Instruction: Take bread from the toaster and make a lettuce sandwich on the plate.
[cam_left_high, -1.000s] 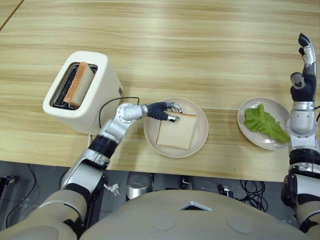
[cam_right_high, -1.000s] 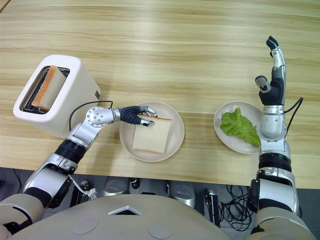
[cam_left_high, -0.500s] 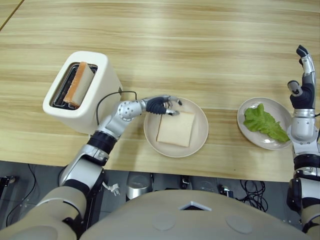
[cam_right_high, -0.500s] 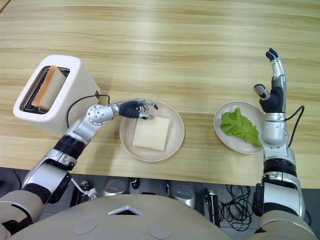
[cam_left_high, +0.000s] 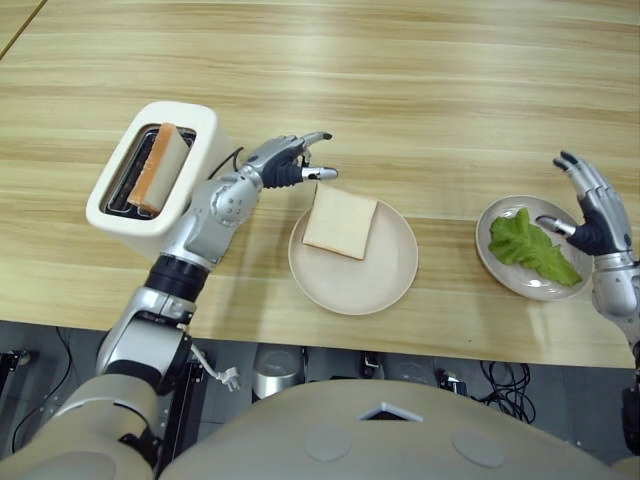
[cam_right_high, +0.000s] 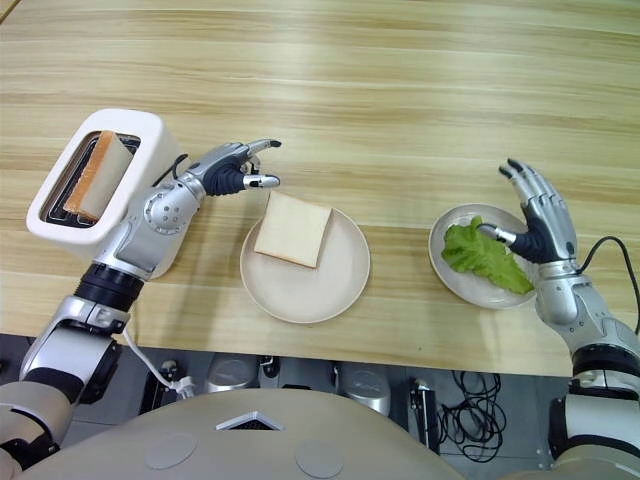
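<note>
A white toaster (cam_left_high: 165, 180) stands at the left with one slice of toast (cam_left_high: 158, 166) upright in its slot. Another slice of bread (cam_left_high: 341, 221) lies on the beige plate (cam_left_high: 353, 277), overhanging its far rim. My left hand (cam_left_high: 285, 163) hovers open between toaster and plate, holding nothing. A lettuce leaf (cam_left_high: 530, 246) lies on a smaller plate (cam_left_high: 499, 273) at the right. My right hand (cam_left_high: 590, 207) is open just over that plate's right side, fingers spread above the lettuce.
The arm's own black cable (cam_left_high: 232, 161) loops by my left wrist. The wooden table (cam_left_high: 400, 90) stretches wide beyond the plates. Its front edge (cam_left_high: 400, 350) runs close below both plates.
My left hand let go of the bread on the plate and drew back up-left toward the toaster. The bread shifted toward the far rim. My right hand came down over the lettuce plate.
</note>
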